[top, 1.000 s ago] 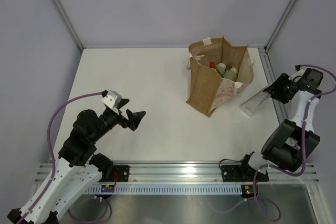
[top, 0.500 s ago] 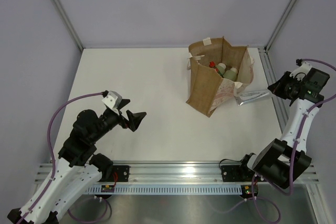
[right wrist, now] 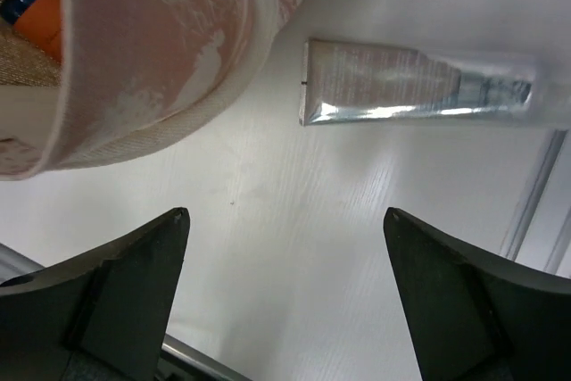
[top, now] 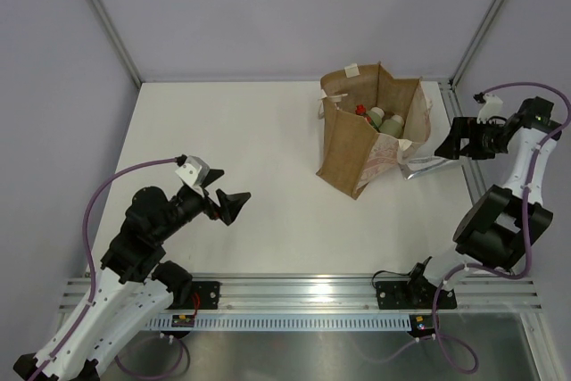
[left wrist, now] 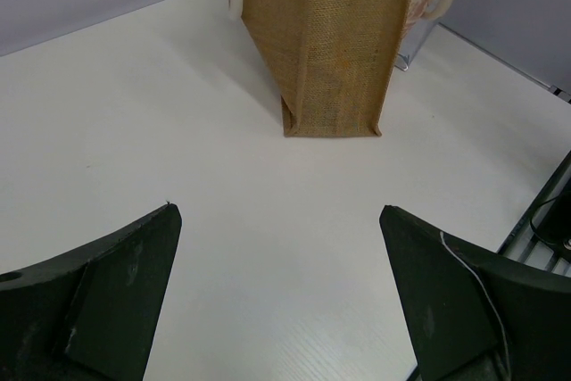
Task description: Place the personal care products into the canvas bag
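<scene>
The canvas bag (top: 357, 144) stands upright at the back right of the table, its pale pink printed side (right wrist: 161, 51) facing right. Inside it show a red-capped bottle (top: 361, 111), two white-capped bottles (top: 378, 117) and an orange item (right wrist: 49, 20). A silver tube (top: 426, 167) lies flat on the table just right of the bag's base, outside it; the right wrist view shows the tube (right wrist: 415, 94) apart from the fingers. My right gripper (top: 445, 144) hovers open and empty above the tube. My left gripper (top: 234, 205) is open and empty at the near left, facing the bag (left wrist: 335, 42).
The metal frame rail (top: 464, 131) runs along the table's right edge close to the tube. White tabletop (top: 241, 140) stretches left of the bag. The arm bases sit on the front rail (top: 294, 296).
My right gripper swung left toward the bag with the silver tube, then opened and let it go. The tube now lies on the table beside the bag. The left arm stayed put.
</scene>
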